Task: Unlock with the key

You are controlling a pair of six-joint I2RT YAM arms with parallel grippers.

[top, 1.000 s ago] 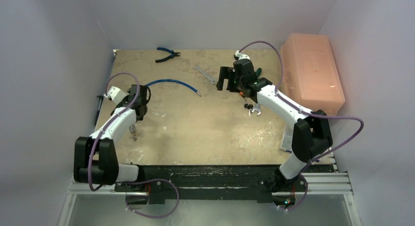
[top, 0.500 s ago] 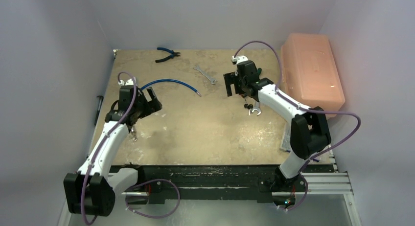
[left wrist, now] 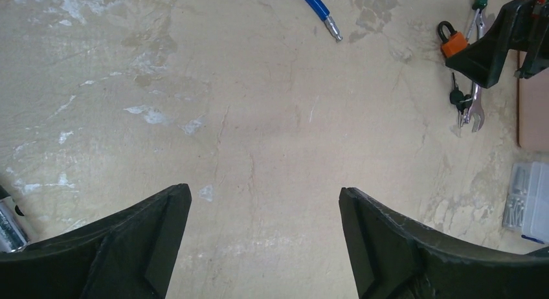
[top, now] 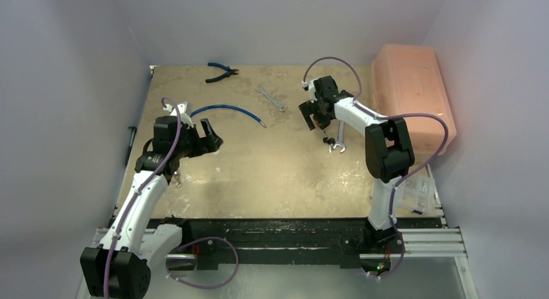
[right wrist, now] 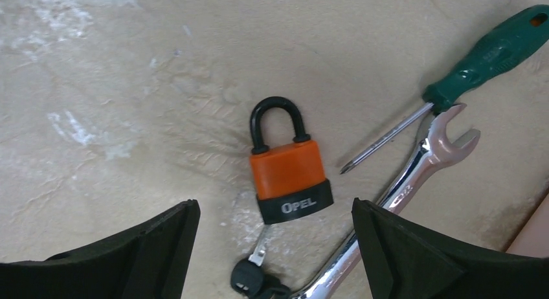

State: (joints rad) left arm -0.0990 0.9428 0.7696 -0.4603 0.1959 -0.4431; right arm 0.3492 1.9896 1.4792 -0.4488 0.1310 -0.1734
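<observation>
Swung inward, the left end effector [top: 211, 137] hangs spread wide, as does the right end effector [top: 314, 116] over padlock [right wrist: 288, 173] and key [right wrist: 249, 274].

Keys [right wrist: 254, 281]: bunch cut off by the bottom edge of the right wrist view; whether a blade sat inside the lock could not be told.
Padlock [right wrist: 289, 173]: in the top view, almost wholly hidden under the right gripper [top: 314, 120].
Wrench [right wrist: 414, 176]: lower end cropped at the bottom edge.
Metal cylinder [left wrist: 8, 222]: cropped at the left edge, unidentifiable.
Clear box [left wrist: 529, 199]: cropped at the right edge; contents too small to make out.
</observation>
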